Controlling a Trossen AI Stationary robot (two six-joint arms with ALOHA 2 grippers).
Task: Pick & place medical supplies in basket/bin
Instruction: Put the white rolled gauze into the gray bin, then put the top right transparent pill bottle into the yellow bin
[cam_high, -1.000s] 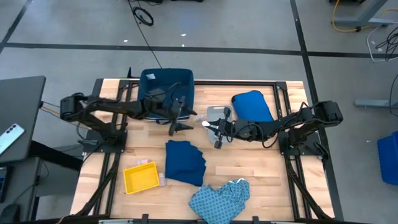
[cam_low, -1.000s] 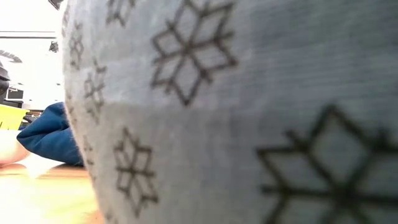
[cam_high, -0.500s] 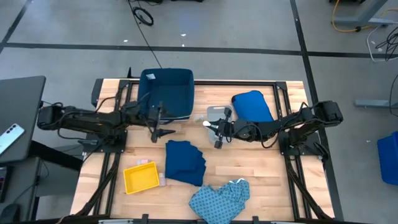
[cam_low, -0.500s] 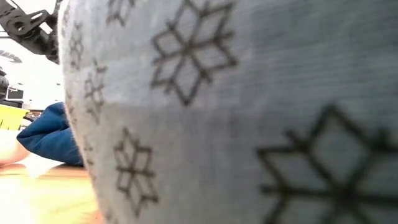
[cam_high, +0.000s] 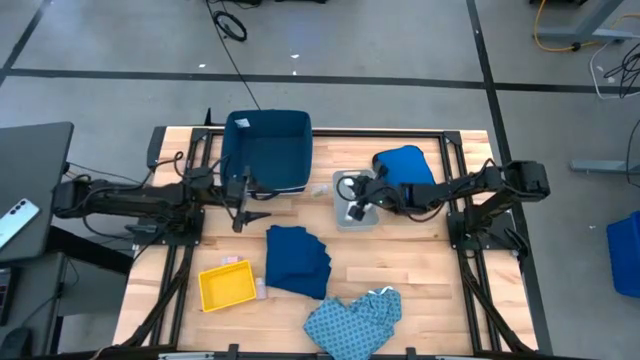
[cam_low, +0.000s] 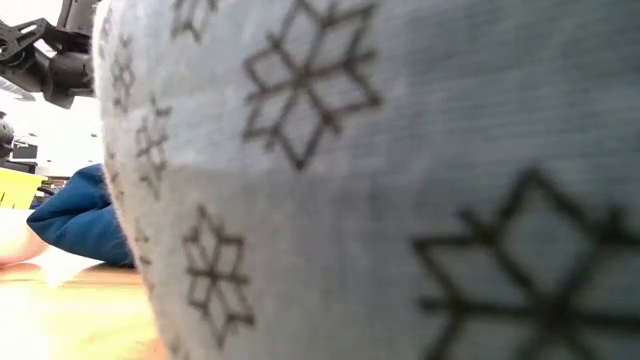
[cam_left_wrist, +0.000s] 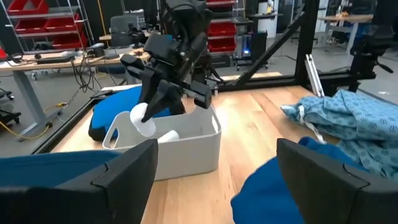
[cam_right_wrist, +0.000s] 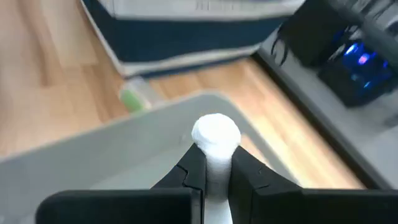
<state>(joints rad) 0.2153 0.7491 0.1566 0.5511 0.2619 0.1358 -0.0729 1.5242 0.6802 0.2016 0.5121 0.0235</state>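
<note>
My right gripper (cam_high: 354, 206) is shut on a small white roll (cam_right_wrist: 216, 132) above the light grey tray (cam_high: 340, 216); the left wrist view shows the roll (cam_left_wrist: 142, 119) over the tray (cam_left_wrist: 186, 152), where another white roll (cam_left_wrist: 168, 134) lies. My left gripper (cam_high: 240, 208) is open and empty over bare wood near the navy bin (cam_high: 268, 150). A navy garment (cam_high: 298, 260) and a light blue patterned garment (cam_high: 355, 320) lie on the table. The yellow tray (cam_high: 227, 285) stands at the near left. My right gripper pinches the white roll between its two fingers (cam_right_wrist: 194, 167), with one rounded end (cam_right_wrist: 216, 129) sticking out past the fingertips. The fingers slant down from the table's right side. The roll is lifted clear, above the grey tray.
A royal-blue puffy bundle (cam_high: 405, 170) lies at the far right behind the tray. Small packets (cam_high: 262, 290) lie beside the yellow tray, and a small green-topped item (cam_right_wrist: 134, 96) lies between bin and grey tray. The patterned cloth (cam_low: 380, 180) fills most of the low view.
My left gripper has drawn back from the bin's near edge toward the table's left edge, still open. My right gripper has carried the white roll toward the table's far edge and lower, above the grey tray.
</note>
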